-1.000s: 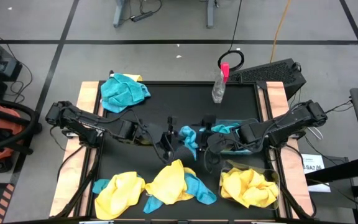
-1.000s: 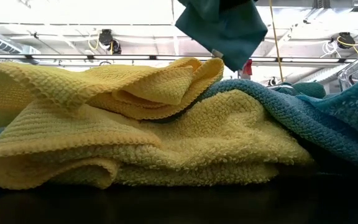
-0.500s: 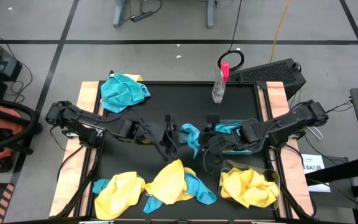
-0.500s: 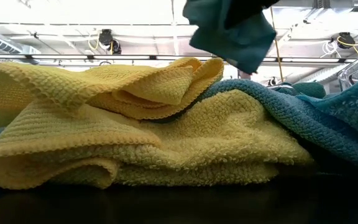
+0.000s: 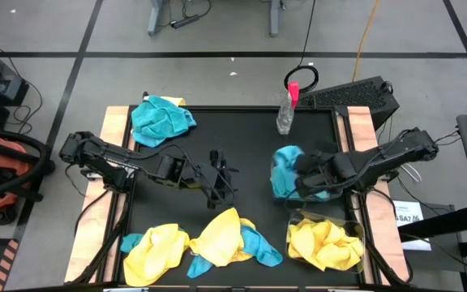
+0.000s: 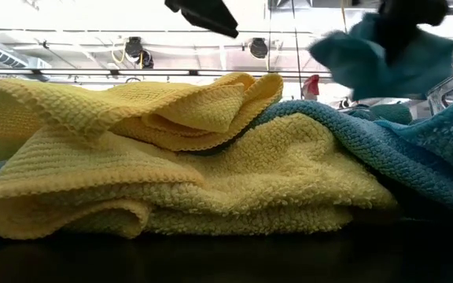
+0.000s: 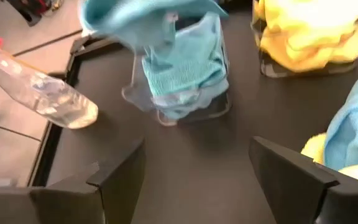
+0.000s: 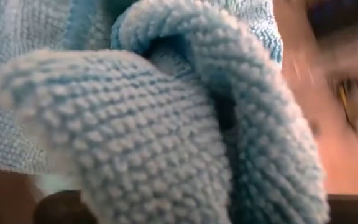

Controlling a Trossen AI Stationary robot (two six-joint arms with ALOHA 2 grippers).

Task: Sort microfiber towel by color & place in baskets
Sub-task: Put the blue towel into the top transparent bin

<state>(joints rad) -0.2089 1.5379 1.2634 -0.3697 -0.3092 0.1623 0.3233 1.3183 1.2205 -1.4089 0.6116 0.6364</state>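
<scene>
While several towels lie unsorted, the job is judged to be partway done. One clear basket point(image 5: 355, 235) at the right front of the worktop point(image 5: 242, 138) is filled with yellow cloth, and a second clear basket point(image 7: 213, 102) beside it, best seen in the left wrist view, already carries folded blue cloth. A blue towel point(image 5: 284, 170) is held bunched in the right end effector point(image 5: 305, 174), which is clamped on it just above that blue basket. The left end effector point(image 5: 219, 174) is spread wide and empty over the middle of the worktop. At the front edge a mixed heap point(image 5: 217, 239) of yellow and blue towels is left, and another blue towel point(image 5: 162, 119) sits at the far left corner. The cloths are soft, looped microfiber, crumpled into loose folds; the baskets are rigid, see-through and round-cornered.
</scene>
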